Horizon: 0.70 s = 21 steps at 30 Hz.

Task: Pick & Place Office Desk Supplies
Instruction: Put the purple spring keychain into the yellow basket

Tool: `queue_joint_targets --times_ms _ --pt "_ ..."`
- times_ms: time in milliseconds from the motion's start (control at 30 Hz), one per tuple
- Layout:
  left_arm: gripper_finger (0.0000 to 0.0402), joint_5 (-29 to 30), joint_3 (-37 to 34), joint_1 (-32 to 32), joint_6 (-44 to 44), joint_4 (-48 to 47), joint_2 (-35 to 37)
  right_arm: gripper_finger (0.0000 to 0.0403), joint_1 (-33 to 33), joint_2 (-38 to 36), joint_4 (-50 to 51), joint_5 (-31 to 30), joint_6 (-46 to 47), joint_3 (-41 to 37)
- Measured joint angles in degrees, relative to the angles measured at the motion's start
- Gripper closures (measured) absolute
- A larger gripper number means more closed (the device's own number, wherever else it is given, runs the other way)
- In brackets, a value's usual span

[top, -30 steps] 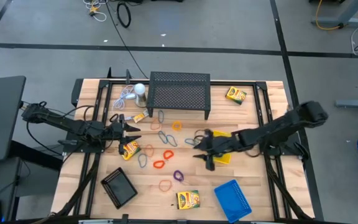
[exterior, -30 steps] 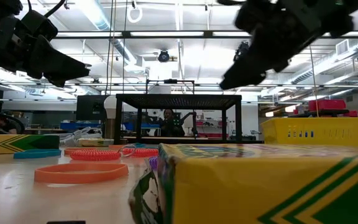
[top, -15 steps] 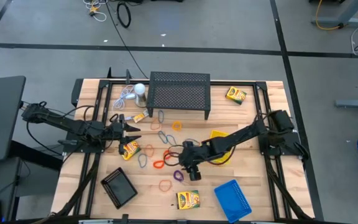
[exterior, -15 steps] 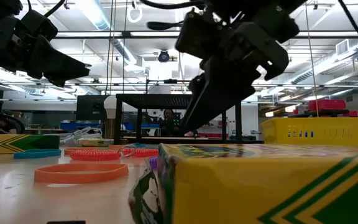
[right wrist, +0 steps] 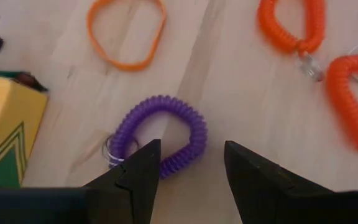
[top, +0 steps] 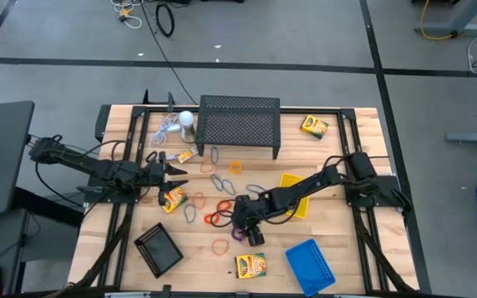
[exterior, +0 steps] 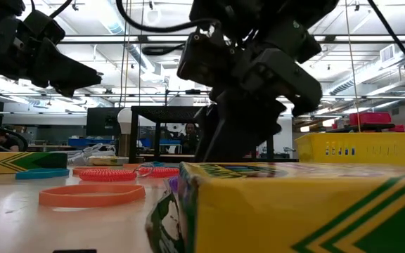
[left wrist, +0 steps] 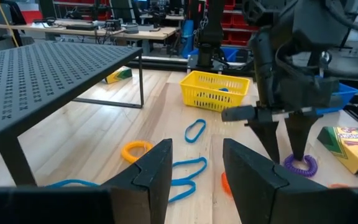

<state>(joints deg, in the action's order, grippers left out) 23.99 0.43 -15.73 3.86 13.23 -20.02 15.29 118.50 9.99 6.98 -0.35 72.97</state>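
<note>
right gripper (right wrist: 185,171) is down at the purple coil loop (right wrist: 160,140) mid-table, fingers parted, nothing held; looks like the pick step, so next it should pinch; left gripper (left wrist: 194,165) waits, fingers apart, empty

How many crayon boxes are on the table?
4. One crayon box lies at the far right, right of the black stand; a small one by the stand's left leg; one near the left pincer; one at the near edge.
</note>
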Motion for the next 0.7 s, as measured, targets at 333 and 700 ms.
queue_joint_targets --times_ms 333,700 --pt "0.0253 0.0 0.0 0.04 -0.28 0.75 -1.26 0.029 0.0 0.44 -0.36 -1.24 -0.67 0.04" --pt "0.0253 0.0 0.0 0.04 -0.26 1.63 -2.92 0.0395 0.35 0.1 0.2 -3.4 -3.85 0.02"
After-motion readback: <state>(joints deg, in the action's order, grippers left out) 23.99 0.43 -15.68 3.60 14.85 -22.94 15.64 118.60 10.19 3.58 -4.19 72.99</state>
